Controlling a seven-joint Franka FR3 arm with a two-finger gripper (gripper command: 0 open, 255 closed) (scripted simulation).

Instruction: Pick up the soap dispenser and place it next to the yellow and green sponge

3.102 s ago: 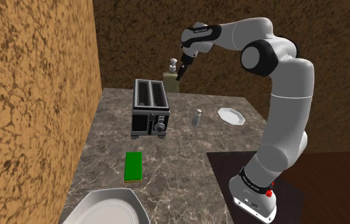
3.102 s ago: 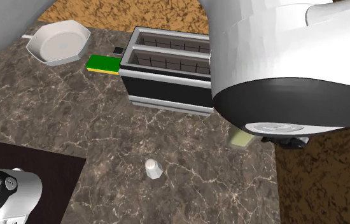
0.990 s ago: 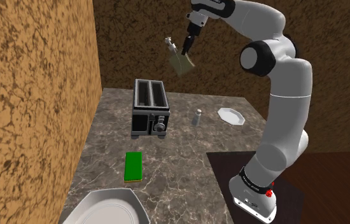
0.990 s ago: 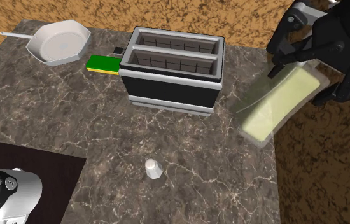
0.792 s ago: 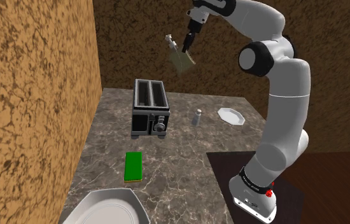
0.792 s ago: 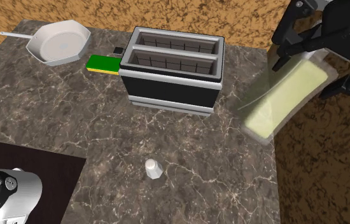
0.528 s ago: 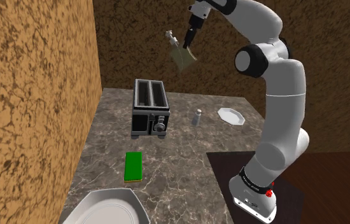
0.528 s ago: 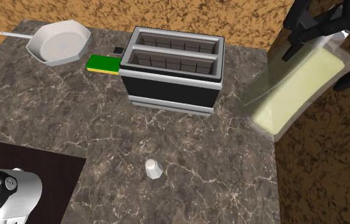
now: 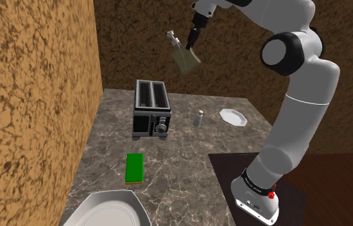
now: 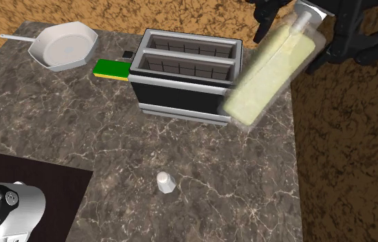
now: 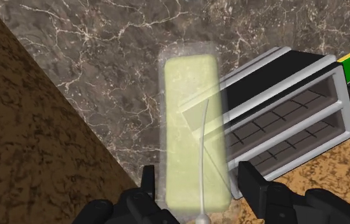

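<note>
High above the far end of the table (image 9: 188,160), the black pincer (image 9: 190,43) clamps its two fingers on the neck end of a clear rectangular soap dispenser (image 9: 186,58), tilted, pump uppermost. Pale yellow-green liquid fills most of the bottle.

On the table below it stands a black and silver toaster (image 9: 151,109); its two slots show wire grids. Beyond the toaster's other end lies the flat green sponge with a yellow edge (image 9: 134,168), well apart from the dispenser, then a white octagonal pan (image 10: 60,45), plain white inside. A small grey shaker (image 9: 199,118) and a small white octagonal plate (image 9: 233,117) stand near the arm's side.

Dark veined marble forms the table; mottled ochre walls (image 9: 34,96) enclose it.
</note>
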